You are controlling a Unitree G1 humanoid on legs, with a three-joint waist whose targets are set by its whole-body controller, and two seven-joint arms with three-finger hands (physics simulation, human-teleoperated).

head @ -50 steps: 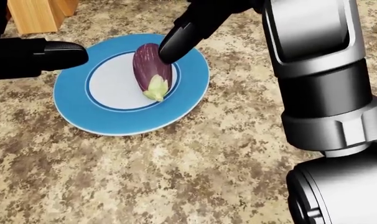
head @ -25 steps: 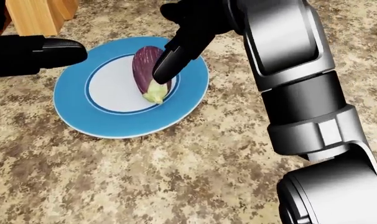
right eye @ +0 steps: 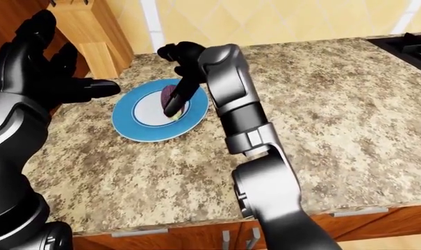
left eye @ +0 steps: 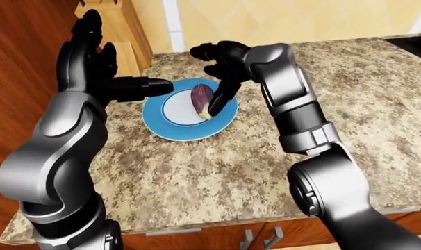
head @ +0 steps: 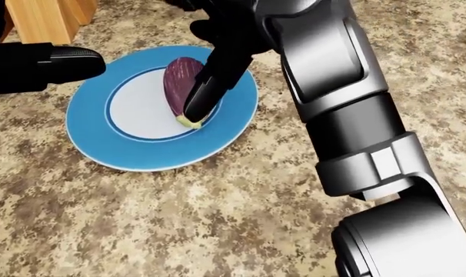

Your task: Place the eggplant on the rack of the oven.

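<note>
Both arms built from glossy metallic-grey shells, rounded and segmented, with reflective highlights along the curves. Right arm [head: 348,98]: broad smooth grey upper segment, then a matte black cylindrical band, then a lighter grey collar with stepped, faceted edges, then a large rounded grey joint housing rimmed in black. Left arm [left eye: 57,151]: bulbous grey segments, a dark ribbed ring at the lower joint. Left hand [left eye: 92,67] and right hand [left eye: 221,62] entirely black, matte to slightly glossy, with thick blunt-tipped fingers [head: 206,86] made of short rounded links. No cables, screws or markings visible on any segment.
</note>
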